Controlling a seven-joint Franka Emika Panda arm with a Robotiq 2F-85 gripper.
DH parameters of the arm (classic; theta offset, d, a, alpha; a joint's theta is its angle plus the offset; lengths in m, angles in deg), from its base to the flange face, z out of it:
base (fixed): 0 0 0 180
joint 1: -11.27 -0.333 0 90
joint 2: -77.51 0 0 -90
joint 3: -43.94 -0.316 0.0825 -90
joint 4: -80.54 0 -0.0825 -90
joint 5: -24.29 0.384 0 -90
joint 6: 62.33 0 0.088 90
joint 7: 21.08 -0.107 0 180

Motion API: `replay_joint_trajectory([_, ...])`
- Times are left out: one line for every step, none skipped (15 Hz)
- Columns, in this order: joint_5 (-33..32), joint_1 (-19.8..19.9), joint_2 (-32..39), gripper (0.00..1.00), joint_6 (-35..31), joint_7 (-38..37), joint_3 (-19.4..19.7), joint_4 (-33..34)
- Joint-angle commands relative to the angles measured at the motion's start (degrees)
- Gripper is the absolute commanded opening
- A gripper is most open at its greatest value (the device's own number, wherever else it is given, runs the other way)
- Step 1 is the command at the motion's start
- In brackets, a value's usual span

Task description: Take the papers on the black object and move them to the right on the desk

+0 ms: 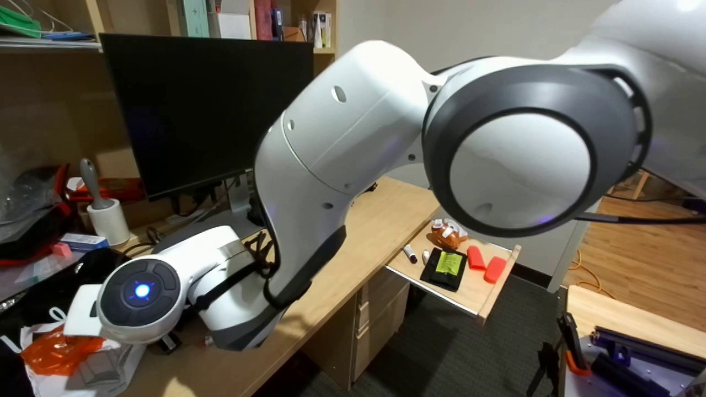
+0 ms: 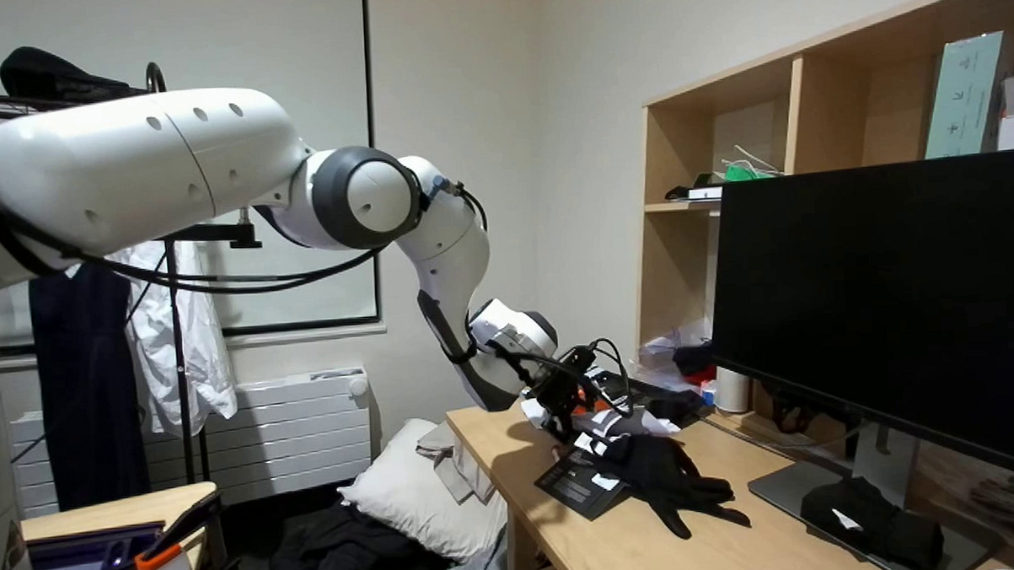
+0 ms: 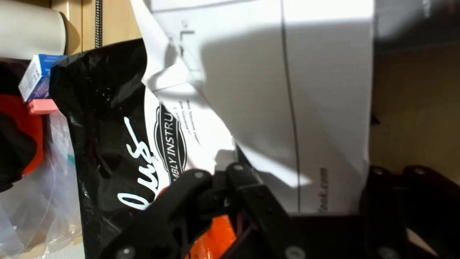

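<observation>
The papers (image 3: 323,90) are white sheets with grey and dark printing, curled, and they fill the middle of the wrist view. They lie partly over the black object (image 3: 104,90), a shiny black bag with white lettering. In an exterior view the papers (image 1: 107,369) lie at the near left of the desk (image 1: 364,242), beside the black object (image 1: 36,300). My gripper (image 3: 300,171) has its fingers about half open, with part of the papers between them. Whether the fingers touch the sheets I cannot tell. In an exterior view the gripper (image 2: 558,422) points down at the papers (image 2: 617,423).
An orange bag (image 1: 60,350) lies against the papers. A black glove (image 2: 665,478) and a black printed card (image 2: 586,485) lie beside the gripper. A big monitor (image 1: 215,110) and a white lint roller (image 1: 107,220) stand behind. A pull-out tray (image 1: 469,298) holds small items.
</observation>
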Motion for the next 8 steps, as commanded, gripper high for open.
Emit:
replay_joint_trajectory([1.0, 1.08, 1.52, 0.15, -1.37, 2.17, -1.0, 2.07])
replay_joint_trajectory([1.53, 0.98, 1.04, 0.08, -0.57, 1.35, -1.0, 1.93])
replay_joint_trajectory([1.88, 1.0, 0.6, 0.03, -0.4, 0.78, -1.0, 1.92])
replay_joint_trajectory([2.31, 1.04, -0.03, 0.01, -0.47, -0.28, -0.91, 2.12])
replay_joint_trajectory([2.21, 0.82, -0.62, 0.0, -0.89, -2.61, -0.31, 2.51])
replay_joint_trajectory([2.2, 0.54, -1.03, 0.0, -1.27, -5.13, 0.29, 3.26])
replay_joint_trajectory([1.89, 0.25, -1.5, 0.0, -1.49, -8.42, 0.84, 3.98])
replay_joint_trajectory([1.09, -0.3, -2.09, 0.01, -1.72, -12.51, 1.79, 4.67])
